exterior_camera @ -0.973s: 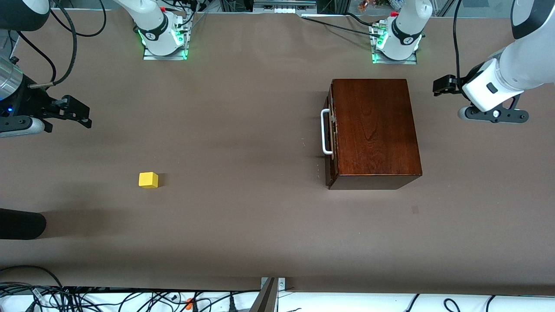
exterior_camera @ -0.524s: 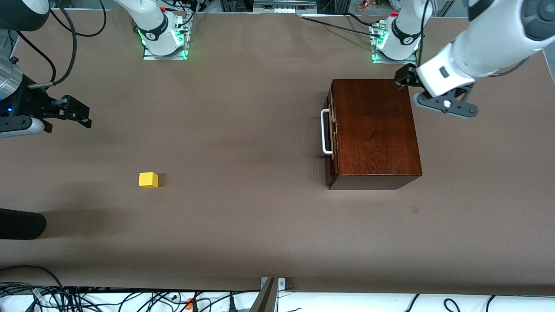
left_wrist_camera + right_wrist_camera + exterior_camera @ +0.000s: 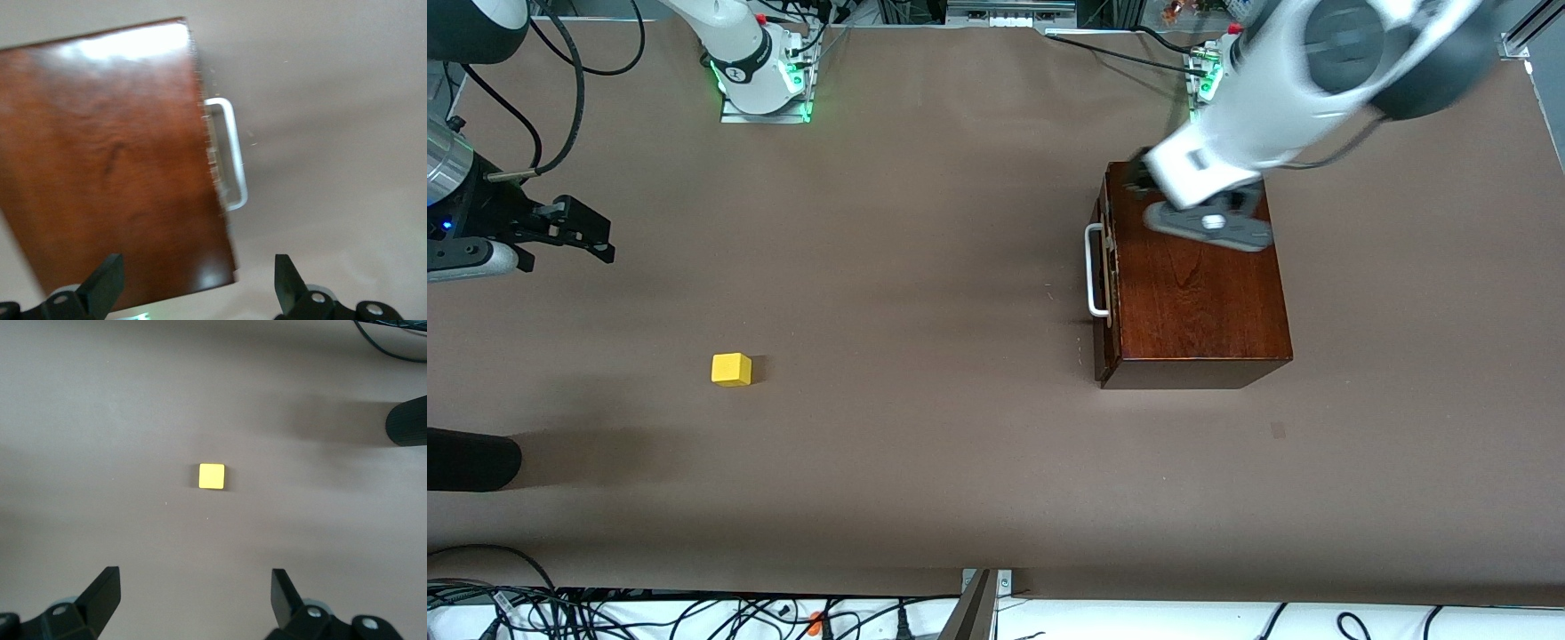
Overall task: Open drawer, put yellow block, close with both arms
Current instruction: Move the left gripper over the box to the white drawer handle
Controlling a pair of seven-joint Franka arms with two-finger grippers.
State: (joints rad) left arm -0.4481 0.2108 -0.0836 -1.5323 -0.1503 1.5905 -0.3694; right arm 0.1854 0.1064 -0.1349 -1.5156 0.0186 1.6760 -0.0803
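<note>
Brown table (image 3: pixel 925 267): left pincer (image 3: pixel 193 287) over shut drawer (image 3: pixel 215 153).

Bare table (image 3: pixel 925 267) around handle (image 3: pixel 1092 271) (unobstructed)

No readable text, labels, brands, numbers or signs in any view. Box top plain wood grain; block faces plain yellow; table plain brown. Marks on arm bases too small to read.
</note>
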